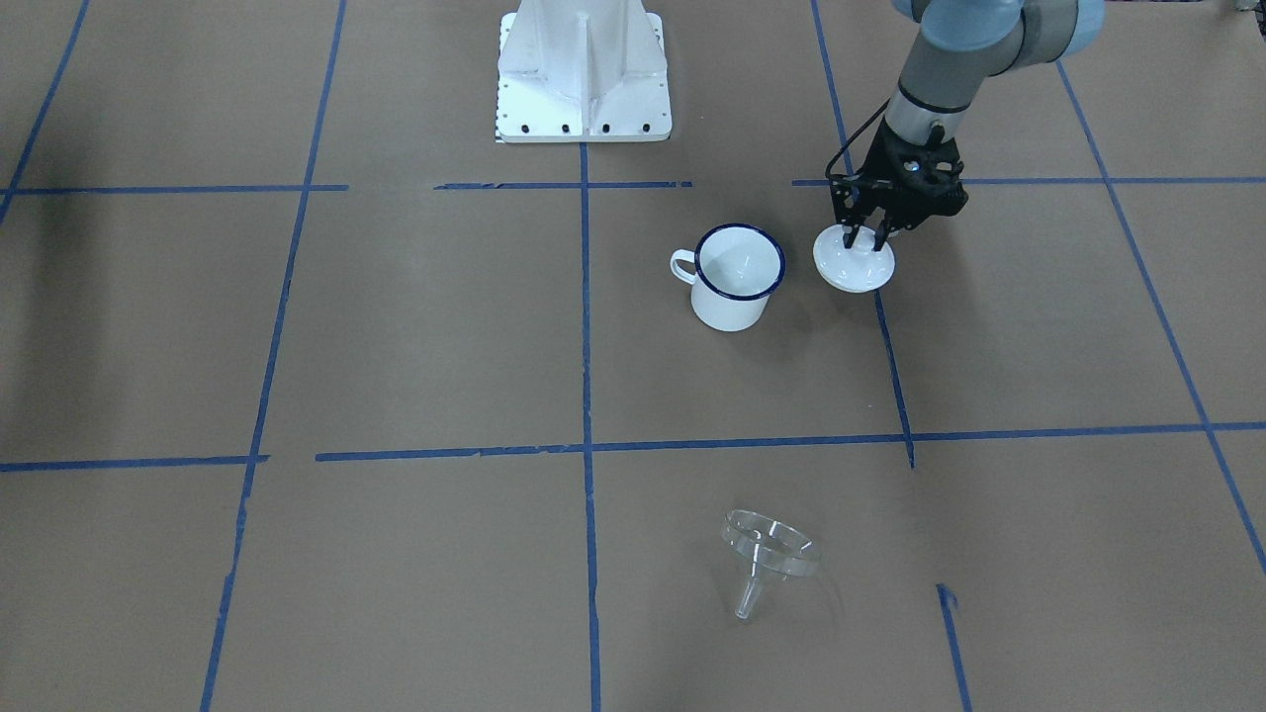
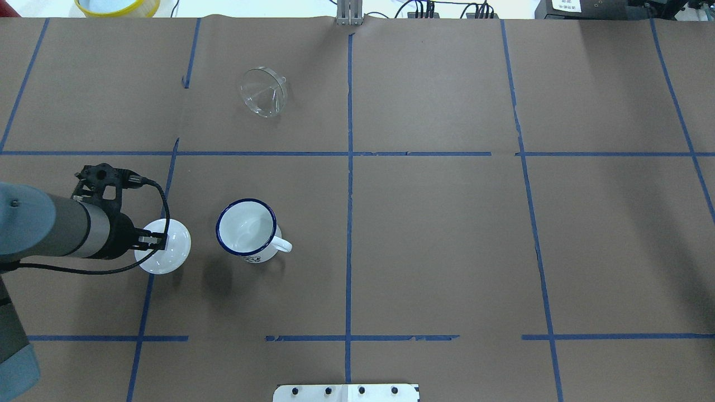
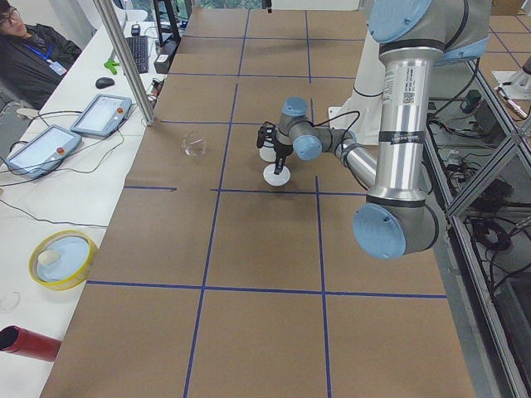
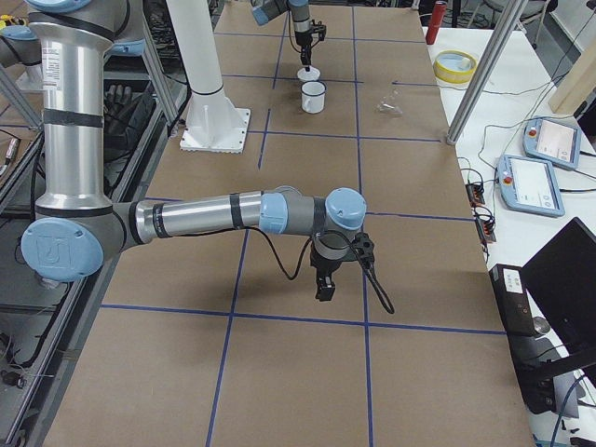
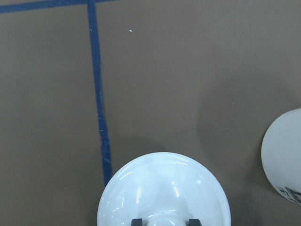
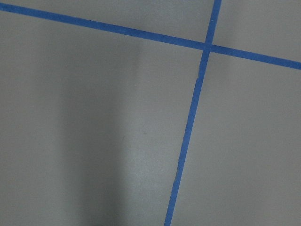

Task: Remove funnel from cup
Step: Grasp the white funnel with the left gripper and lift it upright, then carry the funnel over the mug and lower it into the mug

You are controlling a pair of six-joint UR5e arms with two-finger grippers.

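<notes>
Left gripper clamped on lid knob. Funnel lies tipped well ahead, past cup, spout pointing away; left arm nearer. Right gripper: empty; open or closed, can't tell.

Nothing legible; the dark print on the cup is too small

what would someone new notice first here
The left gripper stands over a white domed lid, fingers either side of its knob, right beside the blue-rimmed white cup. The clear funnel lies on its side, well away from the cup, toward the operators' side.
</notes>
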